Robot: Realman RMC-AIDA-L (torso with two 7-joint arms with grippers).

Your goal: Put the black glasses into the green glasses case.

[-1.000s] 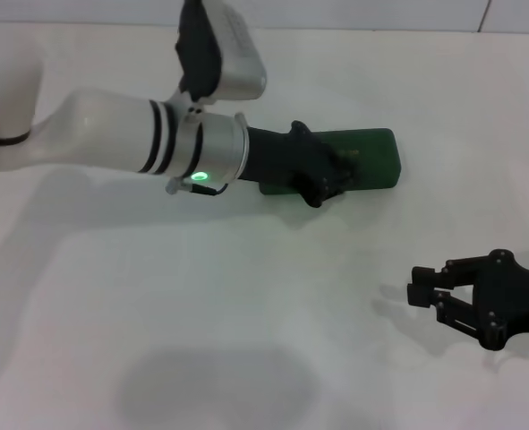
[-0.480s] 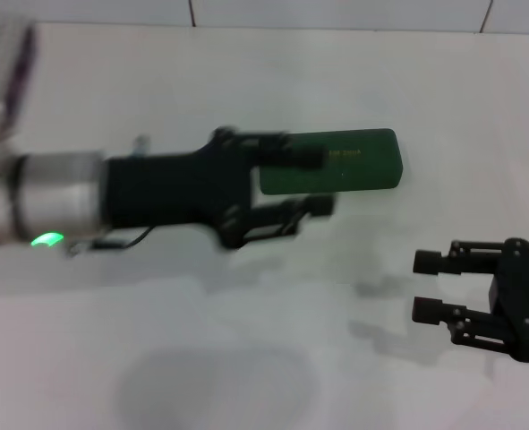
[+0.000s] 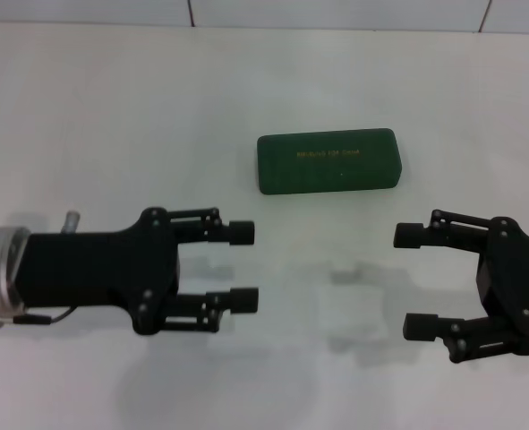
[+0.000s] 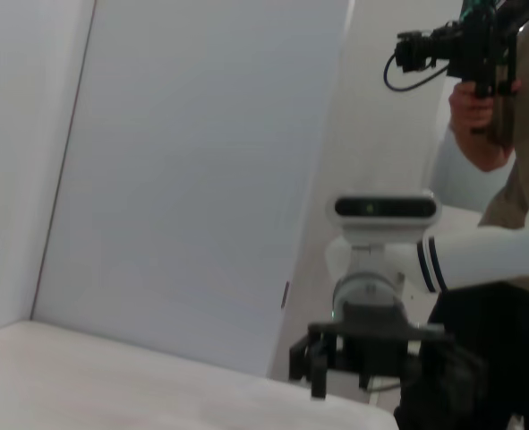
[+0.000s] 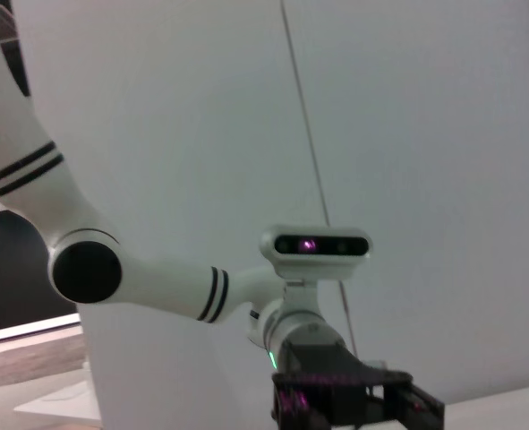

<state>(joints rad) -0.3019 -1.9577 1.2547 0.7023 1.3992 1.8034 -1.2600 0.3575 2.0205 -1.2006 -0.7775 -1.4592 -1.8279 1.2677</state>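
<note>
While both arms hang low in the head view, you have the green glasses case [image 3: 328,160] lying flat and shut on the white tabletop [image 3: 112,116], just above the middle of the frame, with its small gold lettering on the lid facing up. It lies lengthwise across the frame, apart from both arms.

Your left pincer [image 3: 237,267] sits at lower left of the frame, pointing toward the centre. Its two fingers [image 3: 241,232] are spread wide, one above the other in the picture, and nothing sits between them. The black body behind it runs back to a silver wrist collar at the left edge.

Your right pincer [image 3: 413,281] sits at lower right, pointing back toward the left one, so the two face each other across a bare stretch of tabletop below the case. Its fingers are also spread wide and hold nothing.

You cannot see the black glasses in any view; with the case shut, whether they are inside cannot be told.

From the left wrist view you look across at the right arm, with a wall panel behind it and a person [image 4: 497,107] holding a camera at upper right. From the right wrist view you see the left arm's white links against a plain wall.
</note>
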